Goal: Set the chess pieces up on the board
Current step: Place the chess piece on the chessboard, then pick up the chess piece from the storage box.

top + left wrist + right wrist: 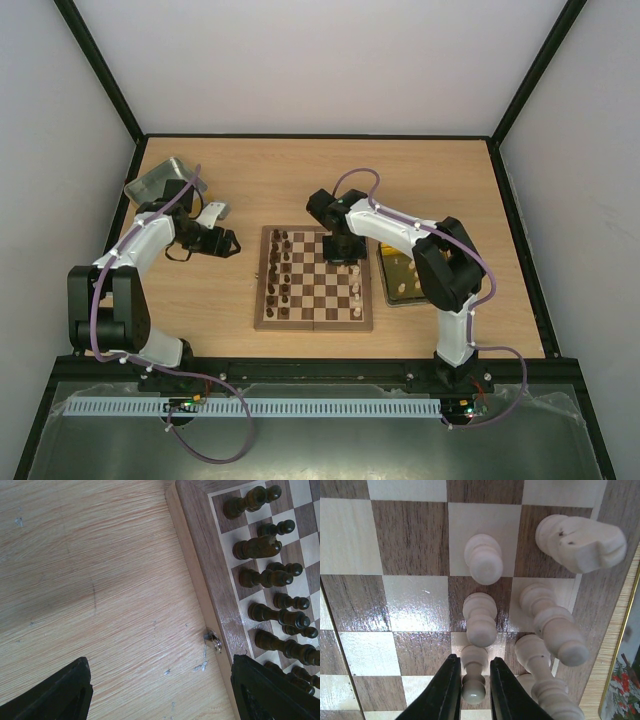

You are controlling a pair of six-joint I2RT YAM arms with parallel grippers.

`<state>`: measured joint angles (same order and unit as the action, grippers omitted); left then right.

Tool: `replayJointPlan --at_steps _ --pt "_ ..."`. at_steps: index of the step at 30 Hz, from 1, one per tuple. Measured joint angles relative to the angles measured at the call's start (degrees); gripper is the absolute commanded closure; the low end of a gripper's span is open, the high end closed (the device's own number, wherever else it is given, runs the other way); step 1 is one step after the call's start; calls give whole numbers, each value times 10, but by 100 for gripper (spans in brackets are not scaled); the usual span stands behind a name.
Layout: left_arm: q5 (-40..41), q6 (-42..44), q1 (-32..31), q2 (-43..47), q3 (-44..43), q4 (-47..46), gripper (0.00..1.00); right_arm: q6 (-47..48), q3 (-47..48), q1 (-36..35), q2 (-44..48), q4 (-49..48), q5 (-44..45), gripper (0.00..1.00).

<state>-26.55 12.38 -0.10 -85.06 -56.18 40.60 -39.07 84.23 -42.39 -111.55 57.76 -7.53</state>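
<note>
Pale wooden tabletop carries the board, on whose cream side the right jaws stand slightly open around an upright cream pawn, while the left jaws gape empty just off-board.

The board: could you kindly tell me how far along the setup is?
Done: dark pieces line the board's left side; several cream pieces stand on its right. In hand: nothing; the right claw stands slightly open around a cream pawn. Remaining: more cream men wait in the tray; the left claw hangs open beside the board.
</note>
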Motion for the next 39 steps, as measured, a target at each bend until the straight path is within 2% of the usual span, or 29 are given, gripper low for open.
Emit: replayJointPlan --at_steps 13,30,34,39 --pt "0 0 0 0 0 0 24 1 2 1 0 2 1 84" --pt "0 0 0 0 0 0 24 3 54 7 7 51 24 83" --pt "0 0 0 0 0 0 24 5 60 27 44 66 32 83" --pt "0 0 0 0 0 0 24 14 5 106 145 67 44 83"
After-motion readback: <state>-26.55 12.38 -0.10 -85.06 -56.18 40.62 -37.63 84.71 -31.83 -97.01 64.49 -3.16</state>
